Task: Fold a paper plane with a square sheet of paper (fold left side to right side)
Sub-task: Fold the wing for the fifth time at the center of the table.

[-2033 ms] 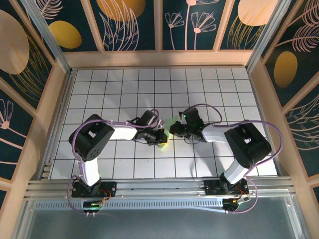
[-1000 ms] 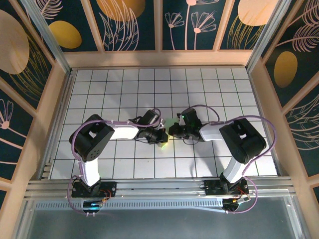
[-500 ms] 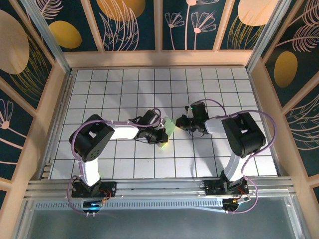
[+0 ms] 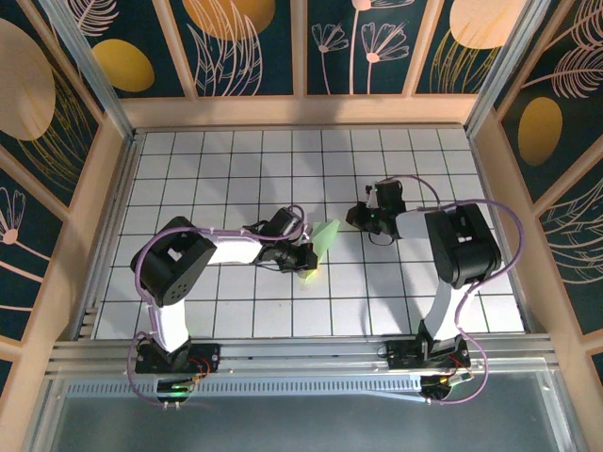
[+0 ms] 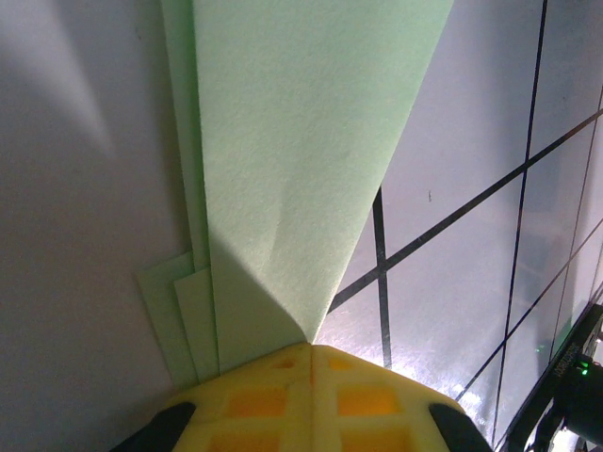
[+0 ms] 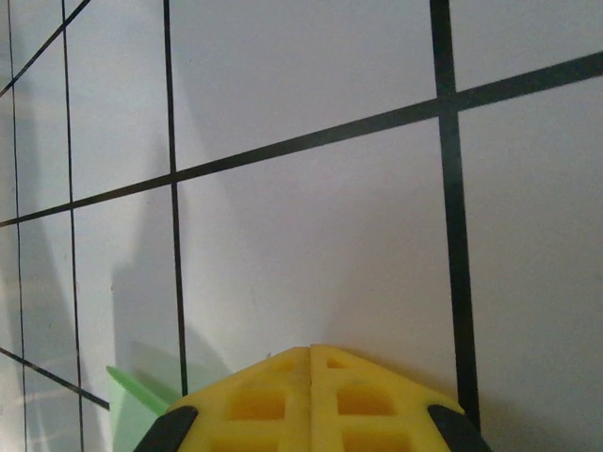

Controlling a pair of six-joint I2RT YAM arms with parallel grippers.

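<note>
Left wrist view is showing the left pincer (image 5: 311, 350) clamping the folded pale-green paper (image 5: 301, 141), which is stretching ahead of its tips. The right pincer (image 6: 311, 353) is pressing together on nothing above the surface (image 6: 311, 235), with a paper corner peeking just left of it.

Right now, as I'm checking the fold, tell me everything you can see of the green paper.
The paper is pale green, thin and matte, folded into a narrow tapering shape of several stacked layers with stepped edges. It sits near the middle of the white tiled table, its narrow end pinched in the shut left gripper. The right gripper, also shut, is clear of it.
</note>
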